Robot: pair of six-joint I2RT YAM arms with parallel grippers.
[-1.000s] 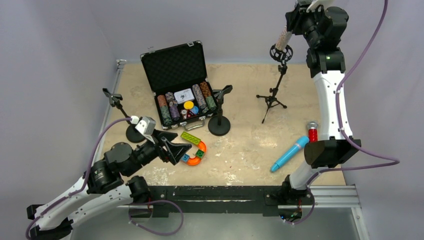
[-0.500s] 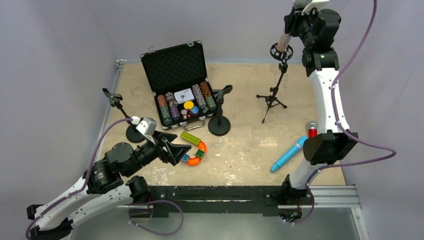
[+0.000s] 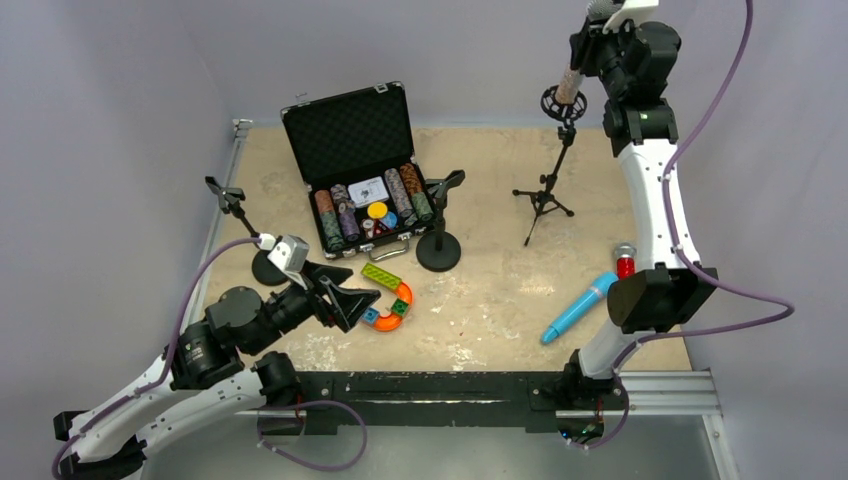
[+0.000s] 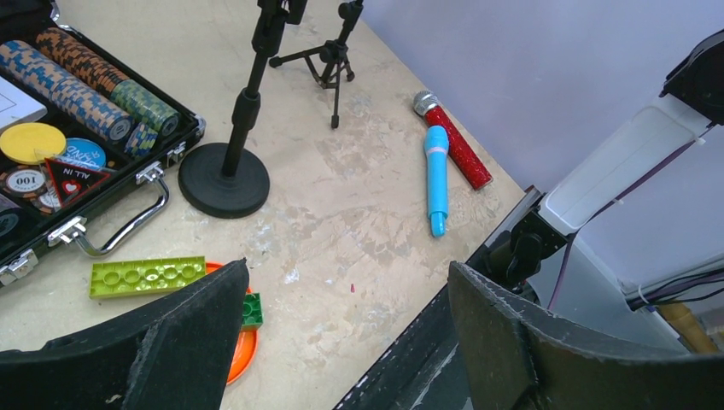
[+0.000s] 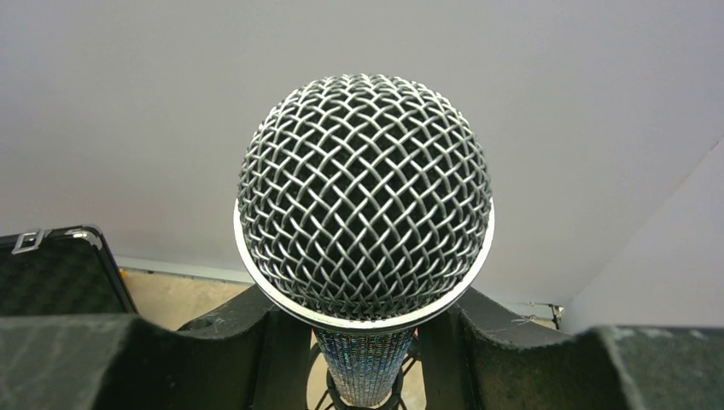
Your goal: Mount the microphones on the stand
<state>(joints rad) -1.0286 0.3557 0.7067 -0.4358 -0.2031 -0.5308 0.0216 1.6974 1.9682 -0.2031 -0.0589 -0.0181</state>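
Note:
My right gripper (image 3: 588, 42) is raised high at the back right, shut on the silver-pink glitter microphone (image 3: 572, 82) just below its grey mesh head (image 5: 365, 196). The microphone's lower end sits in the black ring holder (image 3: 563, 104) of the tripod stand (image 3: 543, 195). In the right wrist view the fingers (image 5: 273, 342) flank the glitter body. The red glitter microphone (image 3: 625, 264) and the light-blue microphone (image 3: 580, 307) lie on the table at the right, also in the left wrist view (image 4: 452, 141) (image 4: 437, 175). My left gripper (image 3: 335, 295) is open and empty, raised at the front left.
An open case of poker chips (image 3: 360, 170) stands at the back centre. A round-base stand (image 3: 439, 245) is to the right of it, and another one (image 3: 268, 265) is at the left. Toy bricks on an orange piece (image 3: 388, 298) lie beside my left gripper.
The right arm shifted slightly and the silver-pink microphone now stands more upright in the ring holder. The left arm has hardly moved.

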